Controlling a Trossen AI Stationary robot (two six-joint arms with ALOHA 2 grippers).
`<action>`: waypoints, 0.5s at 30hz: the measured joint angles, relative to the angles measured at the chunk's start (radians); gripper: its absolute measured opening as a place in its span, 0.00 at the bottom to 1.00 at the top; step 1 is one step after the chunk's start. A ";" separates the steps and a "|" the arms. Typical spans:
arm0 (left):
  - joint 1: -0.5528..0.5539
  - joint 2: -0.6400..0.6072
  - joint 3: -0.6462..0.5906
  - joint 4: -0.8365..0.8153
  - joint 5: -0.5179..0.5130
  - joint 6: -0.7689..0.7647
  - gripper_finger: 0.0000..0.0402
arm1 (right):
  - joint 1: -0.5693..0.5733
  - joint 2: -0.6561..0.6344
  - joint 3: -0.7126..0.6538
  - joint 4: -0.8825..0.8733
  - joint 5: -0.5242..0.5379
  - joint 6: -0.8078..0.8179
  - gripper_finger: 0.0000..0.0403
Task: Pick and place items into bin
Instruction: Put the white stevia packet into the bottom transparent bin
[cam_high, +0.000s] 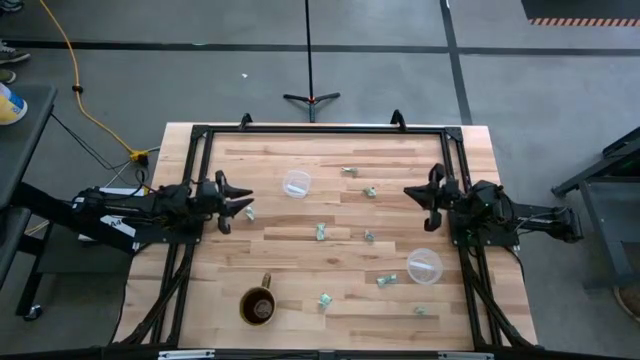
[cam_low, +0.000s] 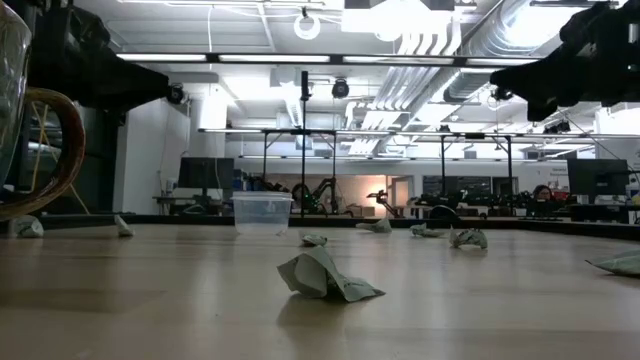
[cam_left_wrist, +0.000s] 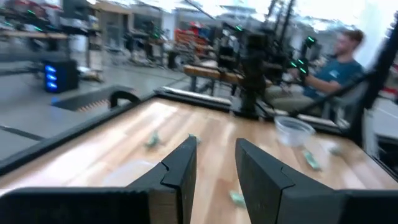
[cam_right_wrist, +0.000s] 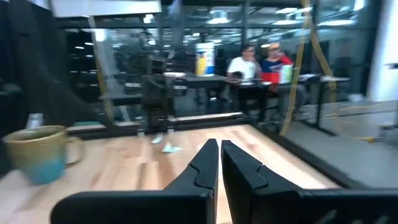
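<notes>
Items (cam_high: 321, 232) lie scattered across the table (cam_high: 300, 265), between two cups (cam_high: 296, 184), with a mug (cam_high: 258, 305) at the near edge.

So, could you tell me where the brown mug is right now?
In the high view the brown mug stands near the table's front edge on the left arm's side, apart from a wrapped piece to its right.

My table (cam_high: 300, 280) is pale blond wood laid in long planks, edged by a black frame (cam_high: 320, 129). Scattered over it are the items (cam_high: 320, 232), each pale green with white. Two clear cups (cam_high: 296, 184) look almost colourless against the wood. My mug (cam_high: 258, 306) is olive-tan with a dark brown inside, and its lower part shades to teal. My left claw (cam_high: 236, 203) and right claw (cam_high: 418, 193) are both black. The floor (cam_high: 400, 80) is grey, crossed by a yellow cable (cam_high: 75, 70).
</notes>
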 joint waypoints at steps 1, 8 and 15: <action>0.000 0.000 0.000 0.003 -0.024 0.001 0.37 | 0.000 0.001 0.000 0.000 0.023 -0.002 0.03; 0.000 0.000 0.000 -0.006 -0.055 -0.007 0.37 | 0.000 0.027 0.000 0.003 0.132 -0.002 0.07; 0.000 0.000 0.000 -0.008 -0.055 -0.005 0.37 | 0.000 0.165 0.000 0.026 0.183 0.059 0.40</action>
